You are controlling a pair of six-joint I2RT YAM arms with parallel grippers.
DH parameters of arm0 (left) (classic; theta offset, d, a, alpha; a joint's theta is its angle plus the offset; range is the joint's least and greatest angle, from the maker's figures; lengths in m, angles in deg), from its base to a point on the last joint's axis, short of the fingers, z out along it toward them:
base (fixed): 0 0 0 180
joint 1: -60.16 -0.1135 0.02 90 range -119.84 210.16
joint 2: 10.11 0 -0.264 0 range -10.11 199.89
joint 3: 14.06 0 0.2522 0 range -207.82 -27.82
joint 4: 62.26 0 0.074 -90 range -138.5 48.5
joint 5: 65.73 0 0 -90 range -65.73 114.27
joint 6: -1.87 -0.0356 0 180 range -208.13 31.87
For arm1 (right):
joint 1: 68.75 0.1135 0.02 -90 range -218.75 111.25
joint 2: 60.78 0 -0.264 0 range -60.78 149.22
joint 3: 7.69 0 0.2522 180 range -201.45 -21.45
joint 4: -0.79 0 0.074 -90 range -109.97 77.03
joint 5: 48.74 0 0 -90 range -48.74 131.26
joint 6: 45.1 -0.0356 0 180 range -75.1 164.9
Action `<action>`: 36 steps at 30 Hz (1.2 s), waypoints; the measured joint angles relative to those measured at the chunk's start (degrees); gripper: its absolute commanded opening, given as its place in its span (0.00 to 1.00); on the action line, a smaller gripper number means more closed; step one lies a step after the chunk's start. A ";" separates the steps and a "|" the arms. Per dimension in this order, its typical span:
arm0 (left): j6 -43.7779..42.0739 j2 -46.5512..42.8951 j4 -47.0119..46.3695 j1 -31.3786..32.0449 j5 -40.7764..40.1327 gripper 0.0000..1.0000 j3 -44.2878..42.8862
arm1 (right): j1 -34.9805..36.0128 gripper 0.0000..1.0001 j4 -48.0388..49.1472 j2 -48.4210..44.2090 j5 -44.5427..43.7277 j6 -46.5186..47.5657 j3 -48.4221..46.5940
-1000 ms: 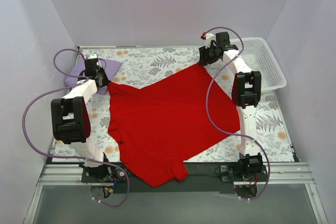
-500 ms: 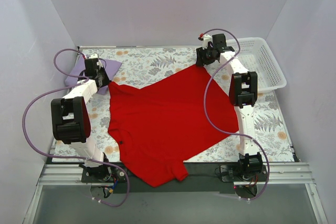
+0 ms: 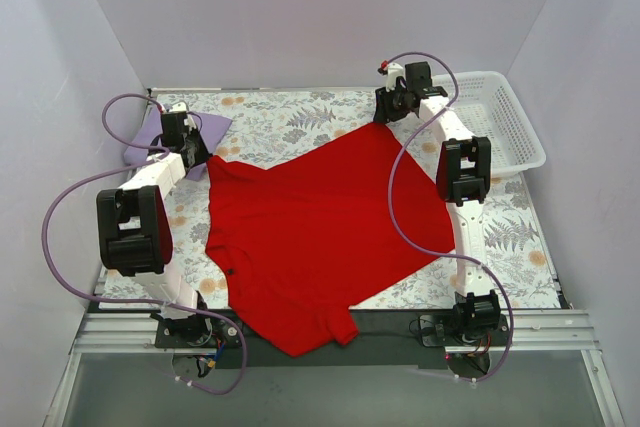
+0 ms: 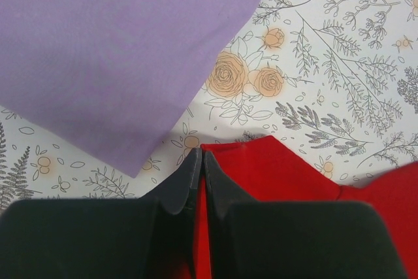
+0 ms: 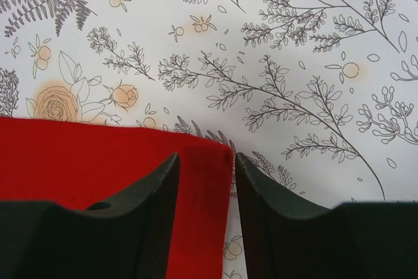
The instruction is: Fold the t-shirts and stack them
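The left gripper (image 4: 199,158) has its two dark, smooth fingers (image 4: 184,184) pressed tip to tip with no gap. They meet at the far left corner of the bright red short-sleeved cloth t-shirt (image 3: 310,222). A strip of red shows between them lower down, so they appear to be pinching that corner, though the nip itself is hidden.

The right gripper (image 5: 202,164) has its fingers (image 5: 160,191) parted to a moderate gap. They straddle the shirt's far right corner, with red cloth lying flat between them.

The red shirt is spread nearly flat and set diagonally across the middle of the table (image 3: 290,117), which has a white cover printed with grey ferns and pale orange roses. The shirt's near edge hangs over the table's near rim.

The pale lilac soft cloth t-shirt (image 4: 111,50) lies folded flat at the far left, close to the red corner but not touching it. A white plastic lattice basket (image 3: 518,125) sits at the far right.
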 measured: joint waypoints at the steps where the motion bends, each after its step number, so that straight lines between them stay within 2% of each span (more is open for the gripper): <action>1: 0.02 -0.02 -0.11 0.00 0.11 0.00 0.00 | 0.00 0.46 -0.09 0.02 0.04 -0.02 0.00; 11: 0.26 -0.24 -0.13 0.00 1.70 0.00 0.07 | 0.00 0.46 -0.55 0.70 -0.63 -0.48 0.00; 17: 0.39 -0.44 -0.26 0.00 2.14 0.00 0.09 | 0.00 0.24 -2.08 0.70 -0.63 -0.81 0.00; 20: 0.39 -0.44 -0.31 0.00 2.29 0.00 0.09 | 0.00 0.08 -2.34 0.70 -0.63 -1.01 0.00; 23: 0.39 -0.46 -0.35 0.00 2.49 0.00 0.15 | -0.02 0.01 -2.73 0.70 -0.63 -1.29 0.00; 31: 0.46 -2.78 -0.59 0.00 3.65 0.00 0.72 | -0.44 0.01 -2.21 0.57 1.90 -1.07 0.26; 36: 1.05 -6.71 -0.85 0.00 4.59 0.00 0.72 | -0.79 0.01 -0.79 -5.25 4.37 -0.20 7.98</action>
